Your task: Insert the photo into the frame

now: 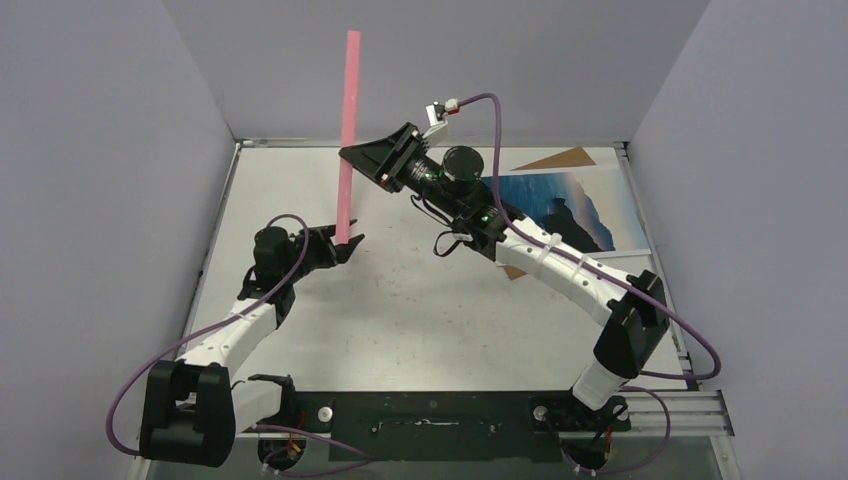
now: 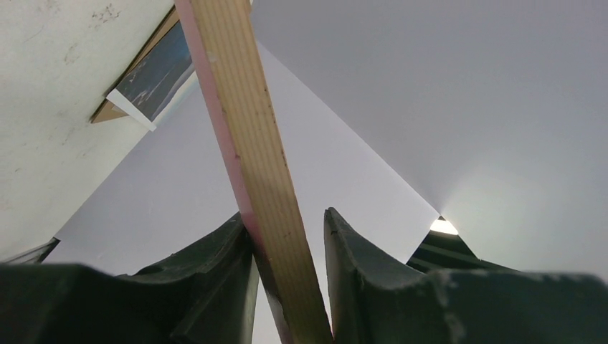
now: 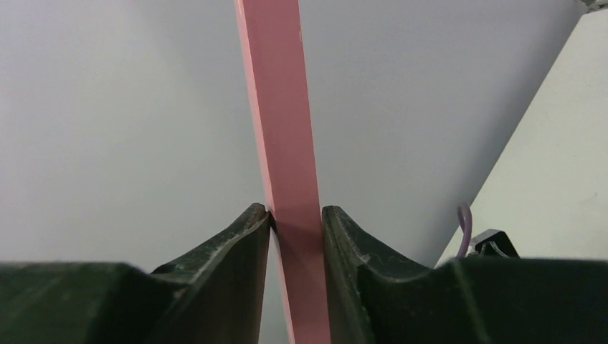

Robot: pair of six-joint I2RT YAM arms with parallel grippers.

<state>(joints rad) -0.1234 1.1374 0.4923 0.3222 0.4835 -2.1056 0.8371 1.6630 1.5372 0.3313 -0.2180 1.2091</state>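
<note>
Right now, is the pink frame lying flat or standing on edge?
Standing on edge, nearly vertical: the frame shows as a tall thin strip, left pincer open around its low end, right pincer higher up.

Long links in white moulded shells alternate with chunky black joint housings on the left arm (image 1: 240, 325) and the right arm (image 1: 560, 265). A slack purple cable (image 1: 130, 385) loops beside each. White zip ties (image 1: 545, 245) band the right forearm, and small green lights (image 1: 487, 212) glow near its wrist. The left pincer (image 1: 345, 245) and right pincer (image 1: 350, 155) have dark, matte, scuffed fingers (image 3: 222, 265). Silver screws (image 1: 324, 411) dot the black base bar (image 1: 430, 415).
</note>
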